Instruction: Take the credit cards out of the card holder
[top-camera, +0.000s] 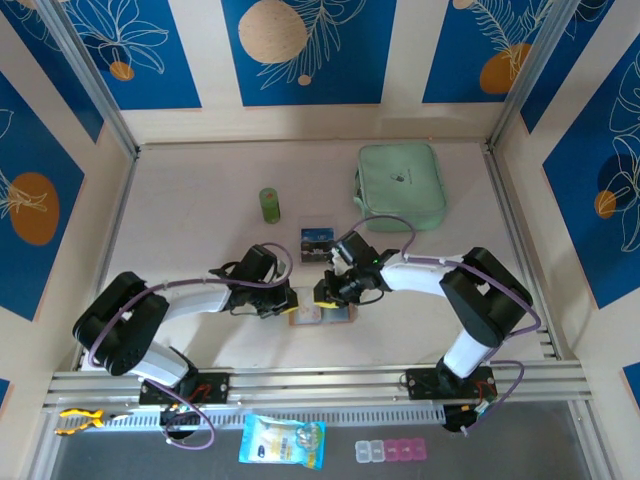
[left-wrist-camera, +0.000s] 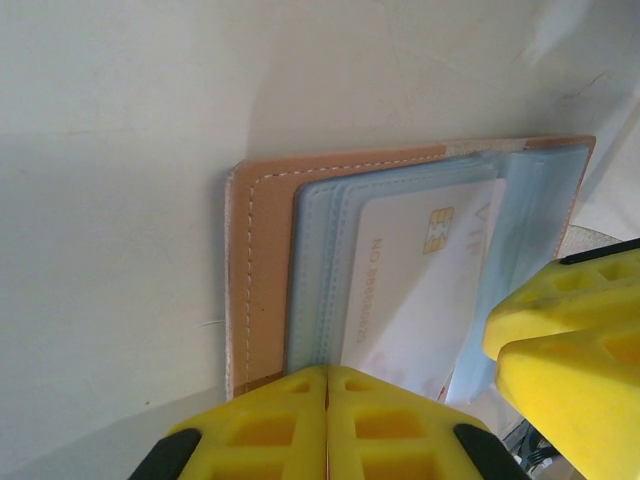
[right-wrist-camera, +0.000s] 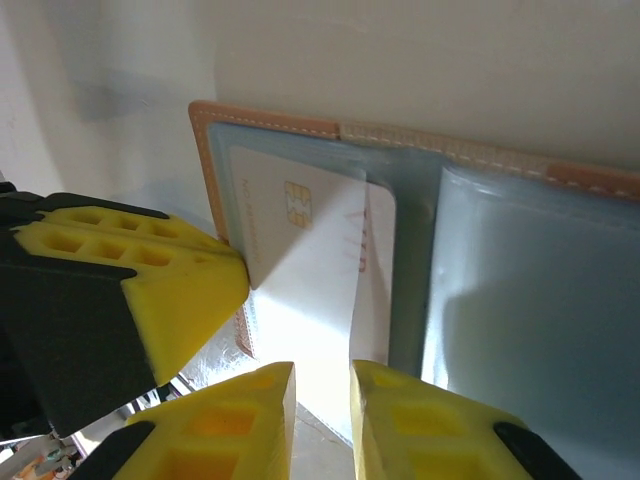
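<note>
Blue wall panels (top-camera: 300, 50) printed with white leaves and orange fruit ring the cell on three sides, with pale boards between them. The table (top-camera: 200, 170) is a plain matt cream sheet, edged at the bottom of the overhead view by a ribbed aluminium rail (top-camera: 320, 380). In the upper right of that view lies a mint-green pouch (top-camera: 400, 187) with a tiny dark logo, too small to read. Low in the middle the card holder (left-wrist-camera: 262, 270) lies open on the table, tan leather with white stitching and cloudy blue-grey pockets. The left gripper (left-wrist-camera: 327, 380) has its yellow jaws pressed together, tips against the holder's edge. The right gripper (right-wrist-camera: 322, 385) stands over the same half, jaws narrowly parted. The pale card (left-wrist-camera: 400, 270) shows through the gap between them. That card sits in a pocket and bears a gold chip (left-wrist-camera: 438, 230), a line of orange-gold digits beginning "NO" along one side, and fainter letters I cannot make out. A small blue-and-black box sits just above the holder, and a green cylinder (top-camera: 269, 205) stands to its left. Below the rail lie a blue packet (top-camera: 283, 441), a clear-and-pink pill box (top-camera: 390, 451) and a pair of yellow-handled pliers.
</note>
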